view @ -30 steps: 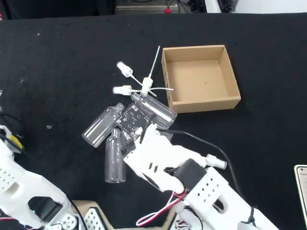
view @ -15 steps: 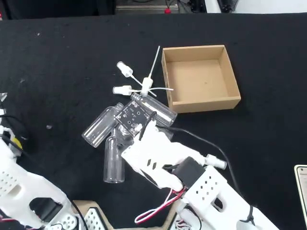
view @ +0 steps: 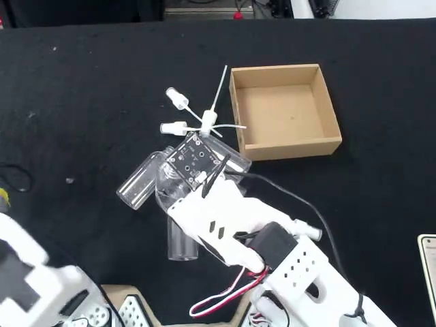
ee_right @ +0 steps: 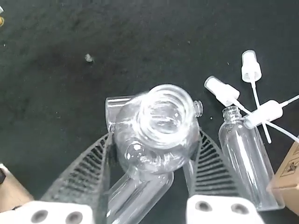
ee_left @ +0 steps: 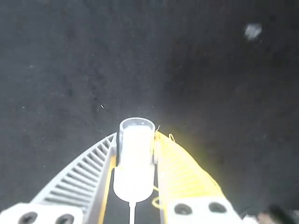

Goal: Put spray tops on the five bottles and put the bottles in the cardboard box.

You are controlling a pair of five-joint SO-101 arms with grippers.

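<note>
In left hand (ee_left: 136, 136), 1 spray top (ee_left: 134, 165); right hand (ee_right: 155, 138), 1 bottle (ee_right: 161, 116).

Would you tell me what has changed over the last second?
The right gripper, jaws shut on a bottle, moved a little toward the tops. The loose bottle nearest the arms' bases slid right. The left arm rose. Box and tops stayed put.

Count them and you get four clear bottles (view: 136, 182) (view: 182, 238) (view: 235, 162) (ee_right: 156, 135) in view, four white spray tops (view: 177, 99) (view: 173, 127) (view: 208, 122) (view: 308, 229) (ee_left: 134, 163), and one open cardboard box (view: 289, 146)
</note>
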